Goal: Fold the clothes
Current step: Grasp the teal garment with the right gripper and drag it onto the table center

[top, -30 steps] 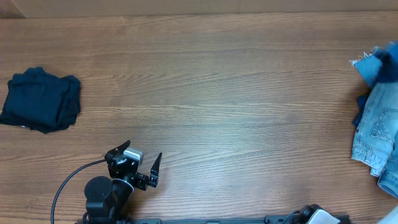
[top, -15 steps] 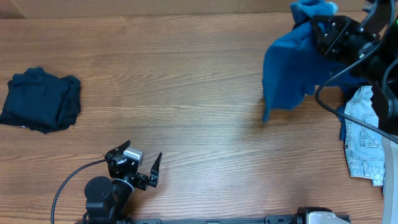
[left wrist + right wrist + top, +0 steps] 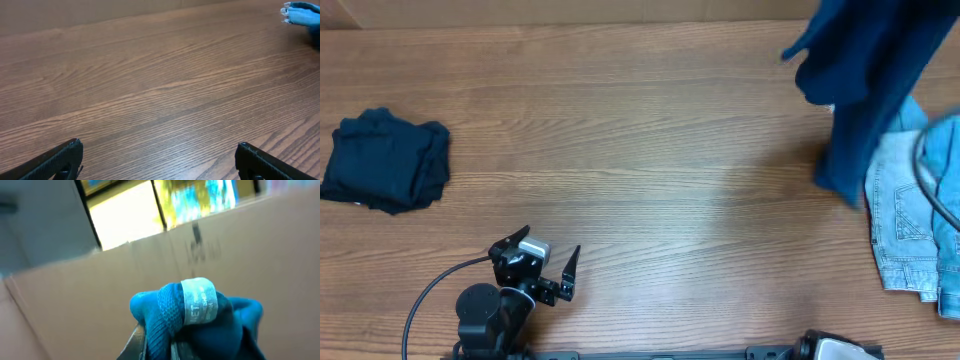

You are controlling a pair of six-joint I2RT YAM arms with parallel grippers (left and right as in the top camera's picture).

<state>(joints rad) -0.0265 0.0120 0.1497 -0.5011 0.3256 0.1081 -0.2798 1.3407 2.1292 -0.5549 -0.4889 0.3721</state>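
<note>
A medium-blue jersey garment (image 3: 868, 80) hangs lifted above the table's far right, blurred in the overhead view. In the right wrist view its bunched collar with a pale label (image 3: 199, 302) fills the space between my right gripper's jaws (image 3: 165, 342), which are shut on it. A folded dark navy garment (image 3: 386, 158) lies at the far left. Pale denim pieces (image 3: 910, 215) lie at the right edge; a frayed bit shows in the left wrist view (image 3: 300, 14). My left gripper (image 3: 542, 265) is open and empty near the front edge, its fingertips (image 3: 65, 152) wide apart above bare wood.
The wooden table (image 3: 640, 150) spans the overhead view. A cardboard wall (image 3: 250, 255) stands behind the table in the right wrist view. A black cable (image 3: 430, 290) runs from the left arm's base.
The right arm has carried the blue jersey garment further right and higher; it now hangs over the denim at the right edge. The left arm has not moved.
</note>
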